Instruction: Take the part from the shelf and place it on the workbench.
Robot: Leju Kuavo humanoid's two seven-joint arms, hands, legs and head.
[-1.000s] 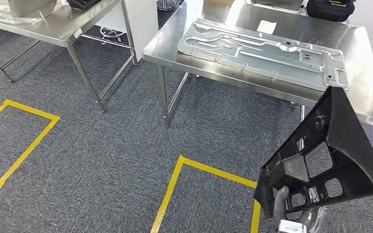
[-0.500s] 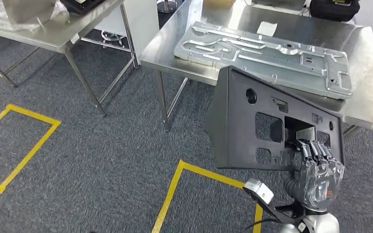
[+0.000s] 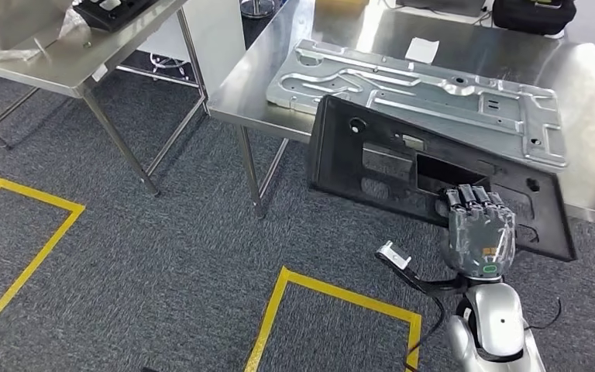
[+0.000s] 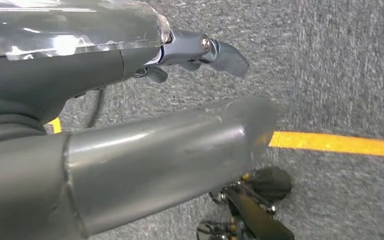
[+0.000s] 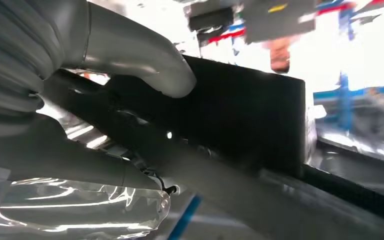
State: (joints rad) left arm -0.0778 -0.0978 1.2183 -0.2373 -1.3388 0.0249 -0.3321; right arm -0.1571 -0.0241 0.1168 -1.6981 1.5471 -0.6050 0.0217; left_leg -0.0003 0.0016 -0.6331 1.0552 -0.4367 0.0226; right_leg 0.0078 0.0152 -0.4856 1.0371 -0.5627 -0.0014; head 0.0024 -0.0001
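Observation:
The part is a wide black plastic panel with several cut-outs. My right hand grips it through a cut-out near its lower edge and holds it up, tilted, in the head view. Its upper edge overlaps the front edge of the steel workbench and the near rim of a large grey stamped metal plate lying there. In the right wrist view the dark panel lies under my grey thumb. My left hand hangs over the carpet with nothing in it.
A white paper slip and a black bag lie at the back of the workbench. A second steel table with a black tray stands at left. Yellow tape squares mark the grey carpet. The workbench leg stands ahead.
My right hand has swung the panel from low at the right edge up and forward, so its upper edge now lies over the workbench's front edge. The view has shifted slightly.

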